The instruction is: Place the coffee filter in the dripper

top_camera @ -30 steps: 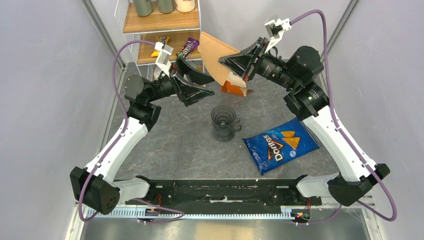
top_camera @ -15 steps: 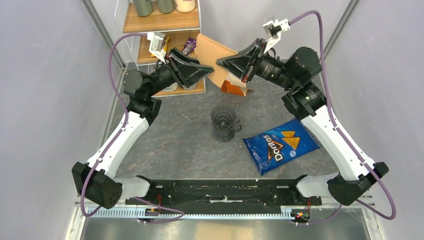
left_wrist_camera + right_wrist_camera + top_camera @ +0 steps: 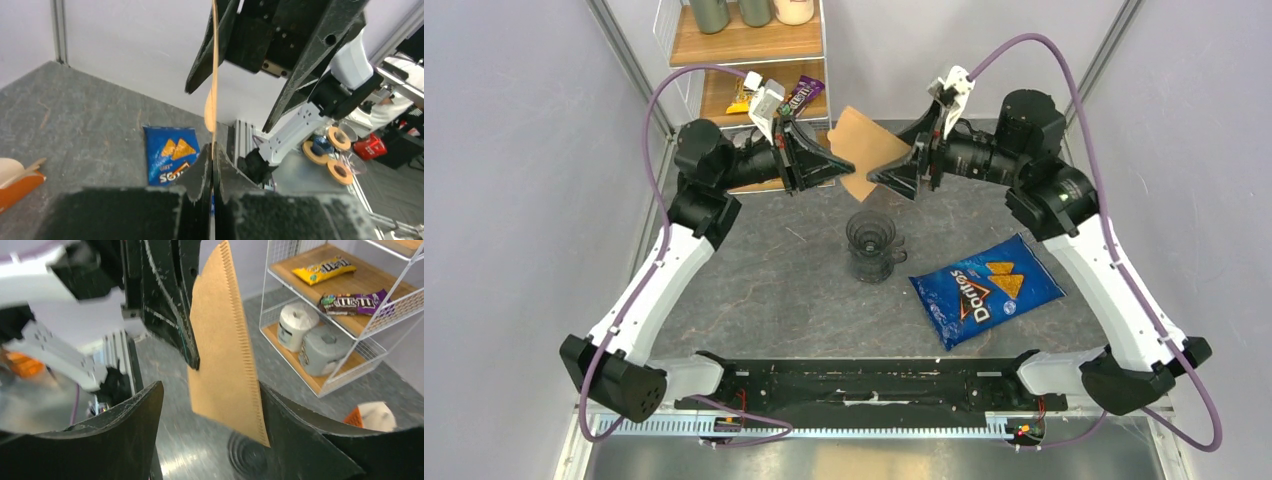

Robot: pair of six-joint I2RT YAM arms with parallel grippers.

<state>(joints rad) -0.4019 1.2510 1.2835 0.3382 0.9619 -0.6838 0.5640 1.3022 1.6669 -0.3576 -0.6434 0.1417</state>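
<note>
Above the smoky ribbed dripper [image 3: 871,243], left gripper [image 3: 848,169] pinches the flat tan crimp-edged coffee filter [image 3: 865,148]; right gripper [image 3: 876,180] fingers stand apart.

You've got one coffee filter [image 3: 861,150], one dripper [image 3: 870,243], one chip bag [image 3: 986,290], one filter packet [image 3: 17,182] and two candy packs [image 3: 325,267] (one yellow, one purple).

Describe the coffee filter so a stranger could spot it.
On the grey table, find the dark dripper. Just beyond it, the left gripper pinches the coffee filter in the air. It is the only flat tan paper fan, crimped along one edge.
</note>
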